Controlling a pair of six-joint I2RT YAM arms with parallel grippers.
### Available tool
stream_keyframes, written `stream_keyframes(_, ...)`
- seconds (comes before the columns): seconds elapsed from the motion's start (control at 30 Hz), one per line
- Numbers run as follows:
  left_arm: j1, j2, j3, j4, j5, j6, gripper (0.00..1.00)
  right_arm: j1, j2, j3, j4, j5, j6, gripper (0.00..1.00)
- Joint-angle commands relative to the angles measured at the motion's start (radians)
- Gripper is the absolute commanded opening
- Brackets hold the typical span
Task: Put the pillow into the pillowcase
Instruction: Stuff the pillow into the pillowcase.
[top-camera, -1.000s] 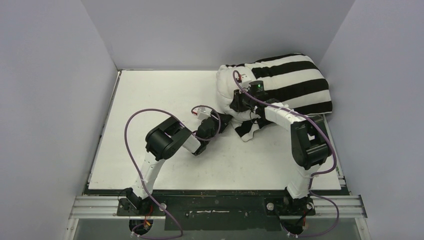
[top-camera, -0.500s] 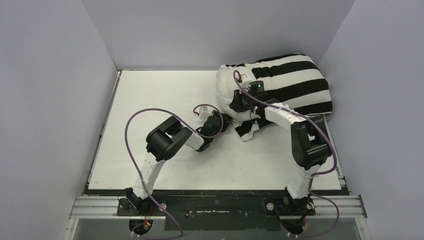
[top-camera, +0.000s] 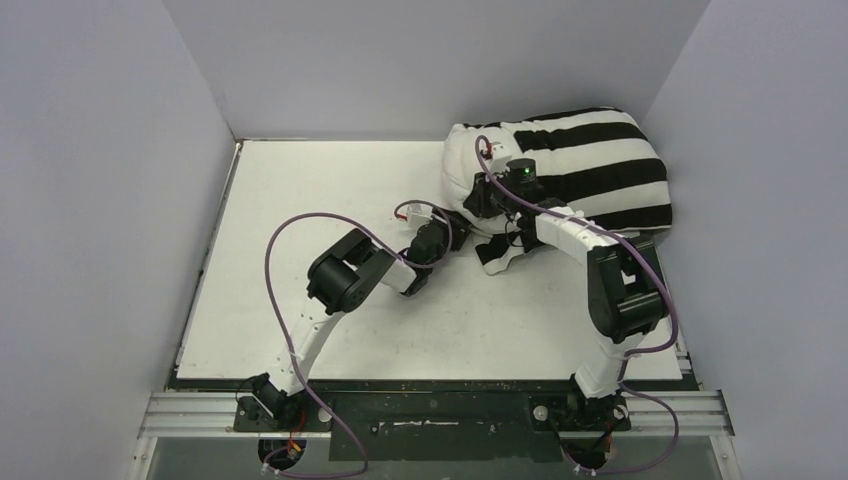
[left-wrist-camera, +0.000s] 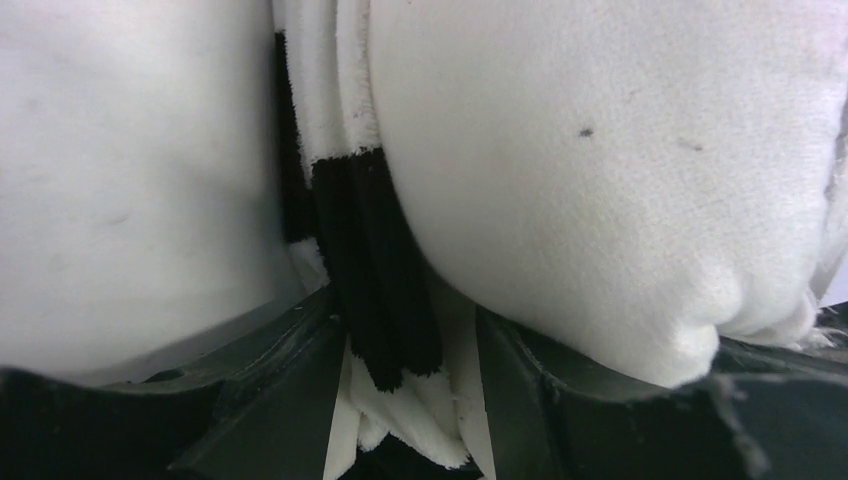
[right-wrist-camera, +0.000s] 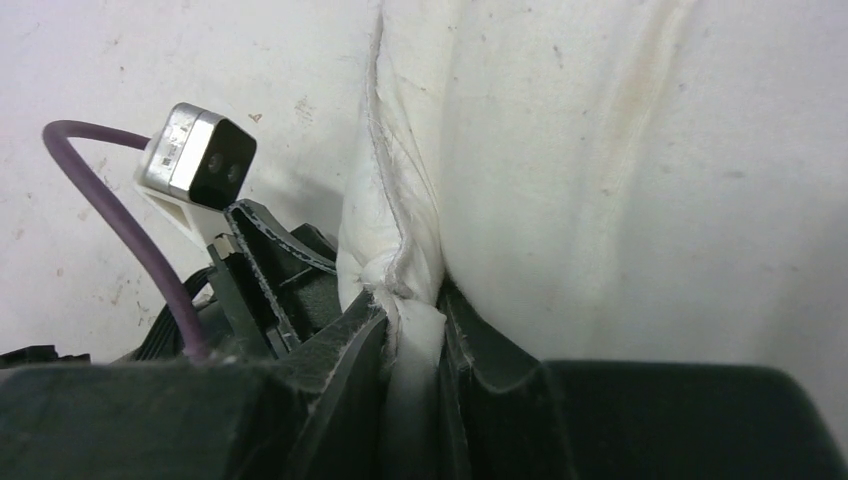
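Striped pillowcase (left-wrist-camera: 375, 260) hem lay between left gripper's (left-wrist-camera: 405, 400) part-spread jaws, hold unclear | right gripper (right-wrist-camera: 410, 330) pinched pillow (right-wrist-camera: 650, 150) seam, bulk just ahead | step likely needed firm clamp, then hem drawn over bare end.

Off-white pillow (top-camera: 460, 165) upper right, mostly inside black/white striped pillowcase (top-camera: 590, 165); left end exposed, case hem bunched below it.

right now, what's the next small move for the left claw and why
Probably clamp the left claw on the pillowcase hem between its jaws and tug it over the bare end of the pillow; the right claw pins its seam.
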Motion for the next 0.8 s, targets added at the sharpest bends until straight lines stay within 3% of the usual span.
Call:
stream_keyframes(0.0, 0.017, 0.087, 0.094, -0.001, 0.072, -0.005, 0.5, -0.009, -0.038, -0.022, -0.103, -0.012, 0.012, 0.0)
stream_keyframes(0.13, 0.013, 0.096, 0.152, -0.098, 0.102, -0.004, 0.39, -0.009, -0.035, -0.021, -0.123, -0.031, 0.02, 0.0)
stream_keyframes(0.2, 0.012, 0.091, 0.158, -0.133, 0.094, 0.003, 0.24, -0.009, -0.036, -0.031, -0.116, -0.035, 0.022, 0.0)
stream_keyframes(0.27, 0.014, 0.082, 0.147, -0.13, 0.086, 0.01, 0.0, -0.009, -0.042, -0.034, -0.123, -0.026, 0.022, 0.0)
stream_keyframes(0.4, 0.026, 0.019, 0.063, -0.119, 0.071, 0.054, 0.0, -0.01, -0.082, -0.033, -0.163, 0.042, 0.014, 0.02)
stream_keyframes(0.63, 0.035, -0.146, -0.136, -0.108, 0.14, 0.189, 0.0, 0.016, -0.219, -0.081, -0.311, 0.198, -0.082, 0.46)
stream_keyframes(0.77, 0.048, -0.233, -0.234, -0.064, 0.167, 0.228, 0.0, 0.025, -0.342, -0.081, -0.383, 0.164, -0.071, 0.53)
